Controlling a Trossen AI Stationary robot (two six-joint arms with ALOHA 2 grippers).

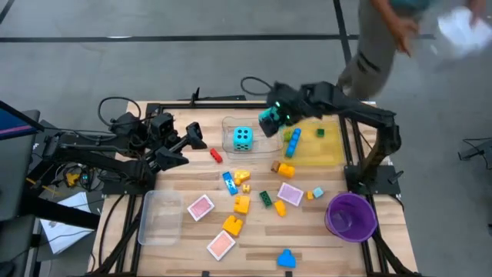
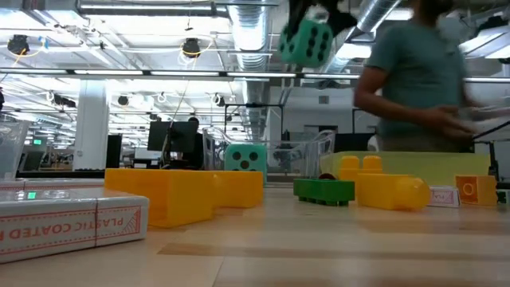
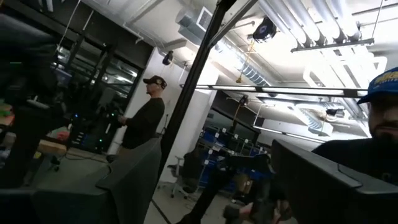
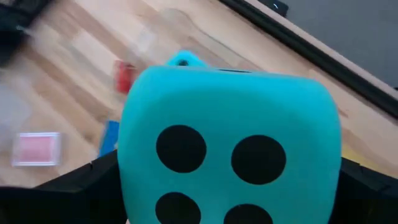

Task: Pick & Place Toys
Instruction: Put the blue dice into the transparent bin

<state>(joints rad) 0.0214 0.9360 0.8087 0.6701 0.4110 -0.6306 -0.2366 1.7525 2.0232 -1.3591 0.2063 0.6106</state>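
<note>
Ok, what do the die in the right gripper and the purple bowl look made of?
The turquoise die held by the right gripper looks like soft foam: matte surface, rounded corners, printed black dots. The purple bowl appears to be translucent plastic, with a slight sheen on its thin rim, though that is less certain.

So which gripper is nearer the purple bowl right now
The right. The right gripper holds a turquoise die up at the table's far side, above the clear tray. The left gripper sits across the table, farther away.

A white box (image 2: pixel 72 217) reads "PLASTIC COATED".
</note>
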